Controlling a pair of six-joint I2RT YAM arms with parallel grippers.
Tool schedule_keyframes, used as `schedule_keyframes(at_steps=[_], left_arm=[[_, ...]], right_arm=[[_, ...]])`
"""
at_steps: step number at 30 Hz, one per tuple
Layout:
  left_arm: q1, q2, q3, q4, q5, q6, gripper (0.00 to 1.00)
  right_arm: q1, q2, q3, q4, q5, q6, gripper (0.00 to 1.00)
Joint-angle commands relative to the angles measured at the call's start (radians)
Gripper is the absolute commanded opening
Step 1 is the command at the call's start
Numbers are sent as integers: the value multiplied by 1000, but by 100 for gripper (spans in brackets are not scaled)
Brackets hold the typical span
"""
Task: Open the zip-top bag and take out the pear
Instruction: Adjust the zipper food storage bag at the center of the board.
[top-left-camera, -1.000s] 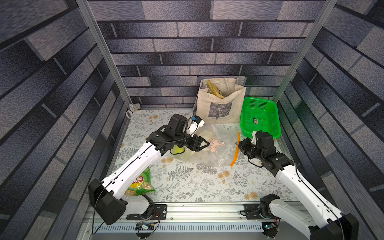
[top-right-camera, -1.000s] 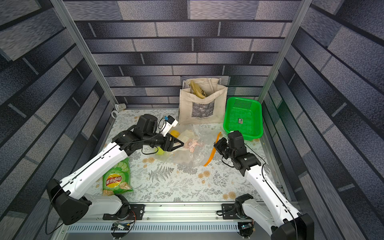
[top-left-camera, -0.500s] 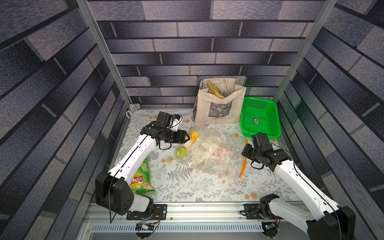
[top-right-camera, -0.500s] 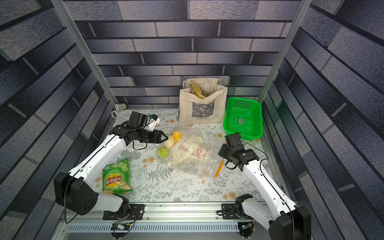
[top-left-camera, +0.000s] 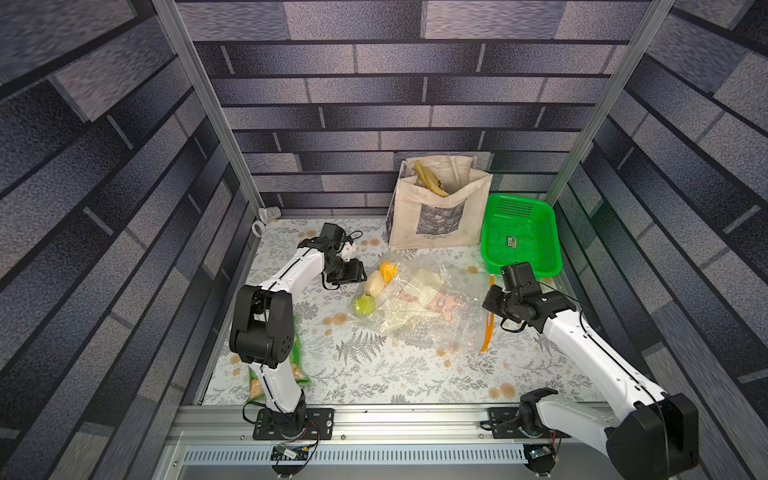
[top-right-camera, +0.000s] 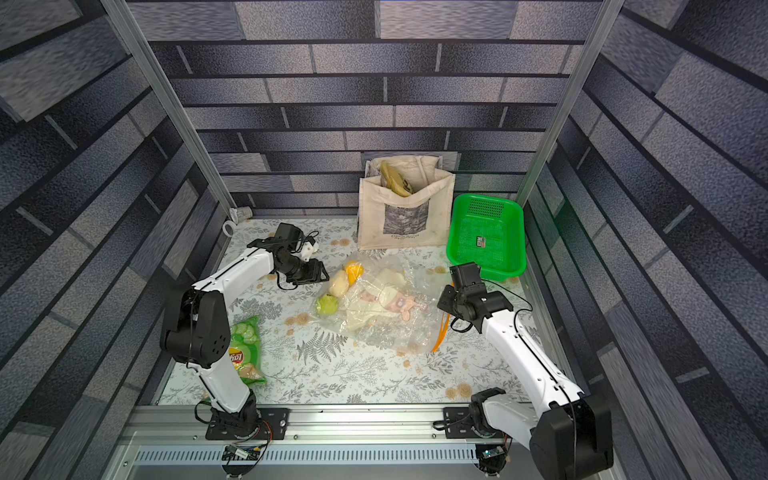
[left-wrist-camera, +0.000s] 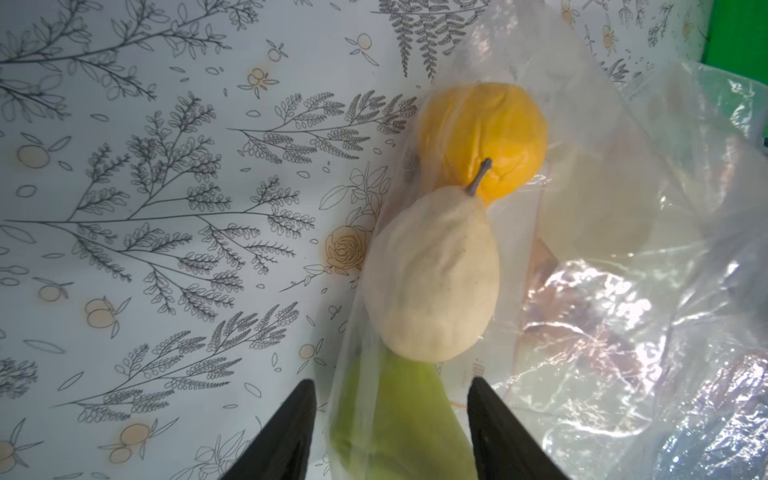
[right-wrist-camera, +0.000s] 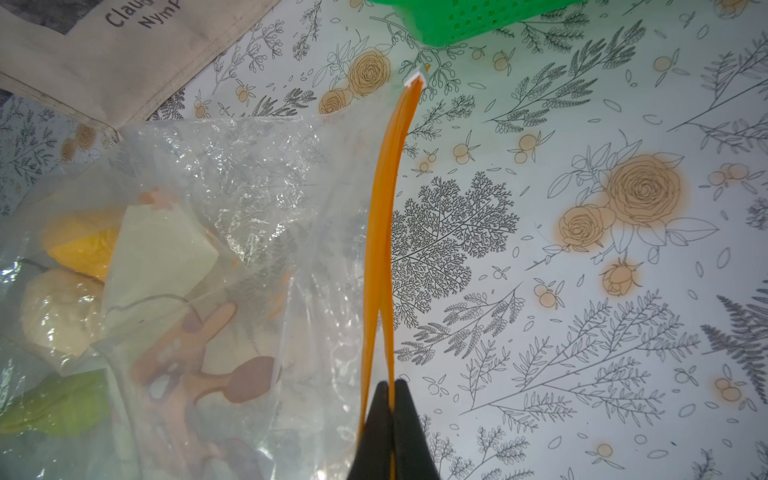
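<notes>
The clear zip-top bag (top-left-camera: 428, 307) lies crumpled mid-table in both top views, its orange zip strip (right-wrist-camera: 384, 228) along the right edge and parted into two strands. My right gripper (right-wrist-camera: 390, 382) is shut on one strand; it also shows in a top view (top-right-camera: 441, 301). The pale pear (left-wrist-camera: 432, 274) with a grey stem lies inside the bag at the left end (top-left-camera: 375, 282). My left gripper (left-wrist-camera: 390, 382) stands open just left of that end (top-left-camera: 360, 272). A green fruit shows through the plastic between its fingers, which seem to stand clear of it.
An orange fruit (left-wrist-camera: 482, 137), the green fruit (top-left-camera: 364, 305) and a flat toy figure (right-wrist-camera: 195, 353) share the bag. A beige tote (top-left-camera: 440, 212) and green basket (top-left-camera: 519, 241) stand behind. A green crisp packet (top-right-camera: 245, 349) lies front left by the left arm's base.
My left gripper has drawn back to the left, off the bag. The right gripper pulled the zip strip a little rightward and forward. The fruits now sit at the bag's left end.
</notes>
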Motion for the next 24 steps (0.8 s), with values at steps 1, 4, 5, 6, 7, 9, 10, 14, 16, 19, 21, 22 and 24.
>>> schedule_keyframes(at_steps=[1,4,5,6,7,9,10,14,16,19,21,22,24], left_arm=[[-10,51,52,-11,75,49,57],[-20,90,64,-26,94,76,54],[-23,95,59,-16,108,78,53],[-24,101,52,-7,124,80,53],[-25,108,51,-4,131,82,53],[-30,130,54,-18,124,92,50],[-30,141,56,-25,117,95,49],[-37,166,44,-27,84,110,40],[-44,170,36,-18,75,113,34],[-52,183,38,-14,61,117,24],[-56,189,46,-15,55,118,8],[-55,188,50,-16,58,124,1],[-53,179,60,-19,70,135,0]], right_arm=[[-12,5,-18,15,-20,-2,0],[-17,17,-23,28,-30,7,0],[-18,20,-24,33,-33,8,0],[-20,24,-25,36,-34,11,0],[-21,28,-27,38,-36,13,0],[-24,33,-28,40,-45,15,0],[-25,34,-28,41,-48,16,0],[-27,28,-22,38,-53,15,0],[-30,25,-18,33,-55,13,0],[-34,20,-16,34,-62,9,0],[-34,20,-13,35,-64,6,0],[-34,18,-12,34,-65,7,0],[-35,17,-10,33,-65,3,0]])
